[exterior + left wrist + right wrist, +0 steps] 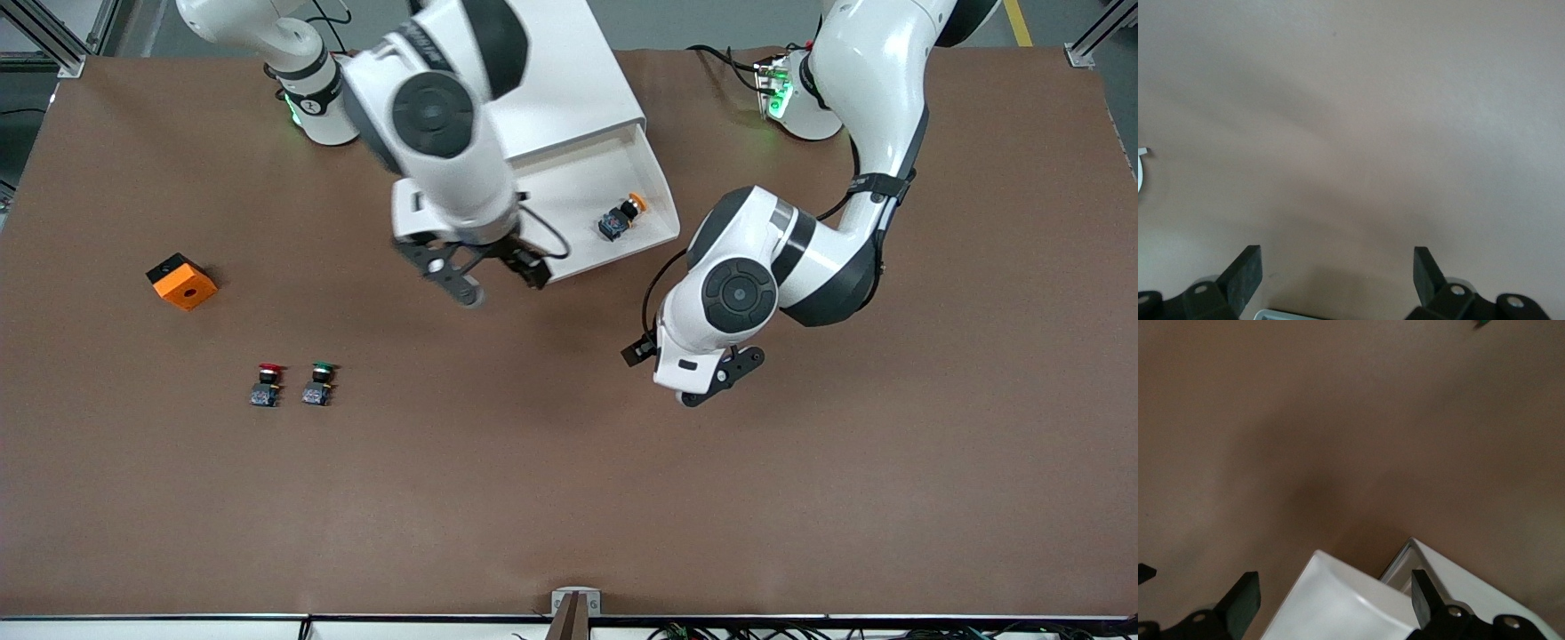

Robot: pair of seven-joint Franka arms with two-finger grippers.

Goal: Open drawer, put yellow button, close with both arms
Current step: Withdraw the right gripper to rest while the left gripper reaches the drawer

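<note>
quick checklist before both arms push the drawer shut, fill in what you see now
1. yellow button lies inside the open drawer: ok
2. Nothing sticks up over the drawer rim: cannot tell
3. right gripper open, holding nothing, at the drawer's front edge: ok
4. left gripper open, holding nothing: ok
5. Left gripper lined up with the drawer front: not ok, it is over bare table off the drawer's corner
6. red button and green button out of the way: ok

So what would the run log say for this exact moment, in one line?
drawer: open | yellow button: in drawer | right gripper: open, over drawer's front edge | left gripper: open, over bare table, moving
</note>
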